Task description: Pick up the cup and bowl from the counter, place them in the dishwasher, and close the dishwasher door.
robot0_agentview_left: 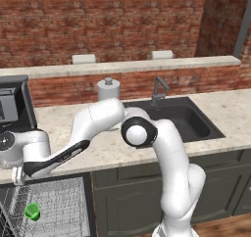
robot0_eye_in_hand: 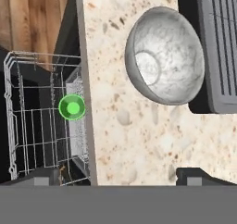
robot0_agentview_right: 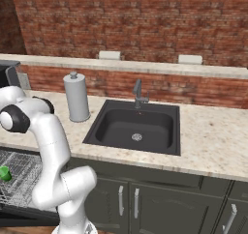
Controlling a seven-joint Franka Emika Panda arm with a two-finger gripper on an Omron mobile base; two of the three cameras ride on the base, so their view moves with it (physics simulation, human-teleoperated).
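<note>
cup: we find the small bright green plastic tumbler (robot0_eye_in_hand: 72,108) standing inside the white wire rack (robot0_eye_in_hand: 32,126) of the open dishwasher (robot0_agentview_left: 49,206), below the counter edge; we see it again in the left base view (robot0_agentview_left: 32,211) and at the left margin of the right base view (robot0_agentview_right: 4,173).
bowl: we see the shallow round pale grey-white glossy bowl (robot0_eye_in_hand: 164,55) resting on the long beige speckled stone counter (robot0_eye_in_hand: 134,135), just beside a black countertop machine (robot0_eye_in_hand: 220,47).
gripper: we see the two-finger gripper (robot0_eye_in_hand: 118,174) hovering above the counter between rack and bowl; its two dark tips (robot0_eye_in_hand: 194,174) stand wide apart and hold nothing.
arm: we note the white arm (robot0_agentview_left: 98,123) reaching leftward over the counter.
surroundings: we mark a tall grey lidded canister (robot0_agentview_right: 77,96) beside the black inset sink (robot0_agentview_right: 135,124).
</note>
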